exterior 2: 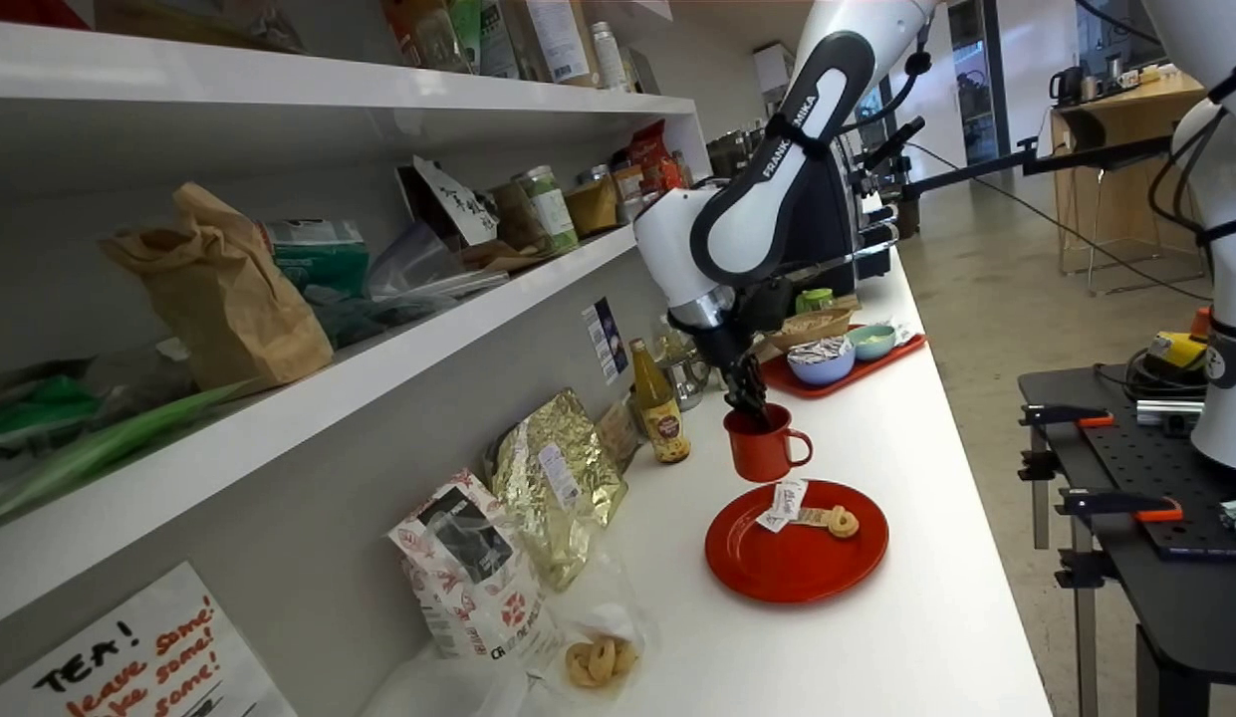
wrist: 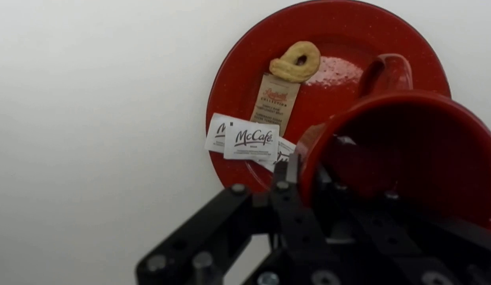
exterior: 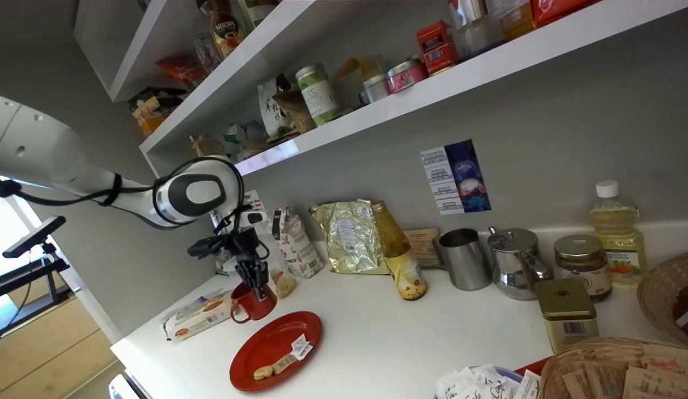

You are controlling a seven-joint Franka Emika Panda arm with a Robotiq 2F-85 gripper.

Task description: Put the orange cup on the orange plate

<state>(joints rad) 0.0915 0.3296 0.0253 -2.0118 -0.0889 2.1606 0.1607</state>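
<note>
The orange cup point(exterior: 244, 303) is a red-orange mug with a side handle. It also shows in an exterior view point(exterior 2: 762, 454) and, seen into its mouth, in the wrist view point(wrist: 407, 166). My gripper point(wrist: 308, 170) is shut on its rim, one finger outside the wall and one inside. The cup hangs roughly upright by the far edge of the orange plate point(exterior 2: 787, 573); it looks raised, but its exact height is unclear. The plate lies flat on the counter in both exterior views point(exterior: 269, 343). The plate bears a yellowish ring-shaped snack point(wrist: 298, 63) and several sugar packets point(wrist: 251, 140).
A yellow-labelled bottle point(exterior 2: 660, 408), a gold foil bag point(exterior 2: 558, 488) and a flour bag point(exterior 2: 475, 573) stand along the wall. Metal jugs point(exterior: 465, 260) and baskets point(exterior: 610, 354) stand farther along the counter. A shelf point(exterior: 377, 108) overhangs the wall side.
</note>
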